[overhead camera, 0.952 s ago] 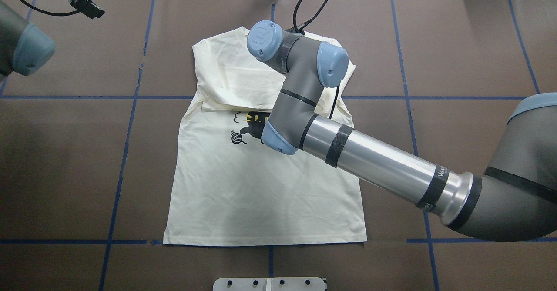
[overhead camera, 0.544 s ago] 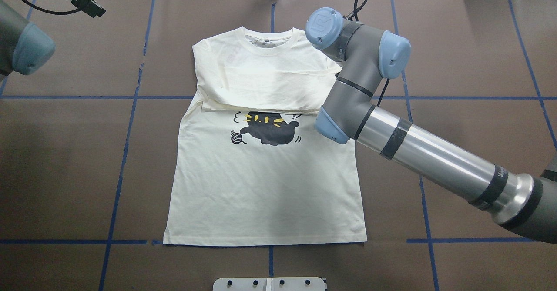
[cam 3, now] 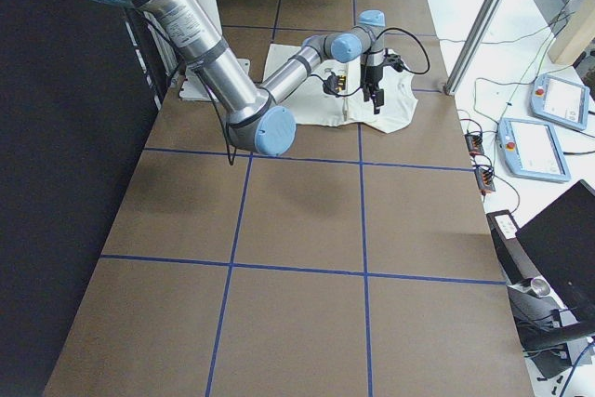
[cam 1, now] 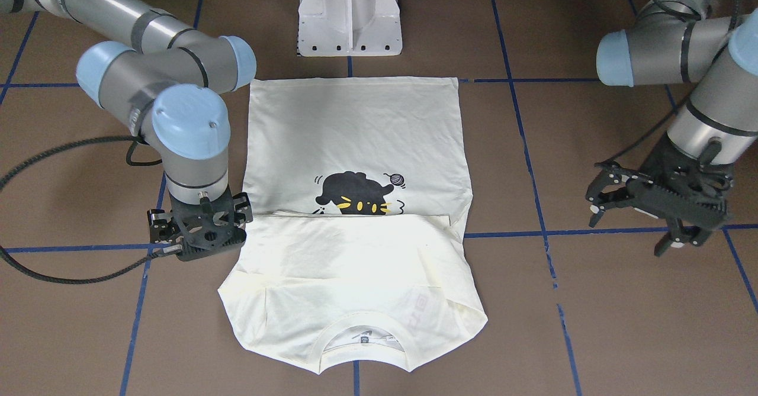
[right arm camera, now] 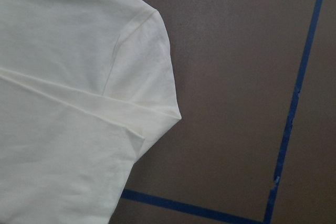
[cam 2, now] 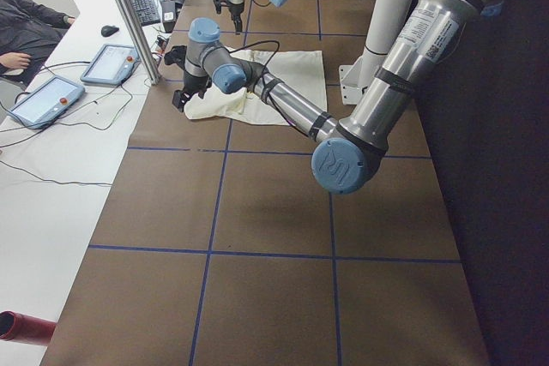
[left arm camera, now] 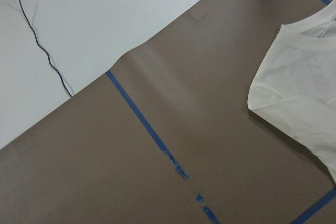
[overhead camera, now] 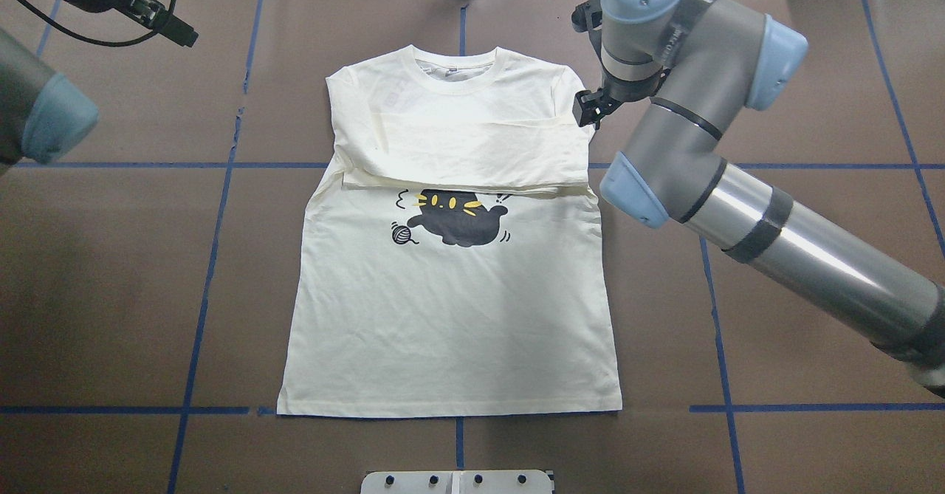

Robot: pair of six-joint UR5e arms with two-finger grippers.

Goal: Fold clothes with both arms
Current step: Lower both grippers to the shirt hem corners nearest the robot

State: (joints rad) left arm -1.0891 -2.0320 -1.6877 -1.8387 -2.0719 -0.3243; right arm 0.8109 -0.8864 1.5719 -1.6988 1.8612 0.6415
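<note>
Overhead exterior view, read from left to right. At the far left corner: the left claw (overhead camera: 176,31), raised over bare tabletop (overhead camera: 111,272), well apart from the T-shirt (overhead camera: 450,317). In the front-facing view, fingers (cam 1: 601,198) spread wide, holding nothing. In the middle: the T-shirt, flat and print side up, long axis running straight away from the robot, hem (overhead camera: 443,407) at the near edge, ribbed collar (overhead camera: 456,75) at the far edge. Both sleeves (overhead camera: 458,147) laid across the chest as one flat band, just above the black cat print (overhead camera: 458,222). Soft, thin cream knit with light creases; probably bends easily and slides a little on the matte brown tabletop. At the right: the right claw (overhead camera: 590,106), pointing down just beside the shoulder of the shirt, at the turn of the folded sleeve. Hides its fingers partly under its own body, but is open; appears to hold no cloth, judging by the shoulder edge lying flat in the right wrist view. Seems past the sleeve step, with the lengthwise fold to come. For that fold, important: cloth toward the middle from each claw, directly beside the right one, far from the left one. Probably asks a much longer travel from the left arm (overhead camera: 44,110).
</note>
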